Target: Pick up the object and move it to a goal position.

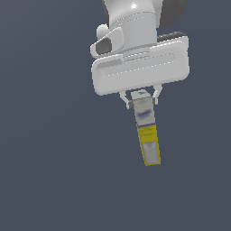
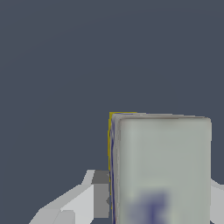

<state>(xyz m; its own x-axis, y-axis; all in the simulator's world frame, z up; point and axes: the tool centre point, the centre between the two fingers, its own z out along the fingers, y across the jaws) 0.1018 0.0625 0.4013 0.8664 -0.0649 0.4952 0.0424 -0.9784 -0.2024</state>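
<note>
Box [image 1: 147, 128] held at grey-white end by gripper [image 1: 141, 100], fingers closed on it; hangs at centre of exterior view, yellow end lowest. Carry step judged underway. Goal not visible; transport needed next.

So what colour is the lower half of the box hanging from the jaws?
Yellow with a pale panel on the box; the exterior view shows it best.
</note>
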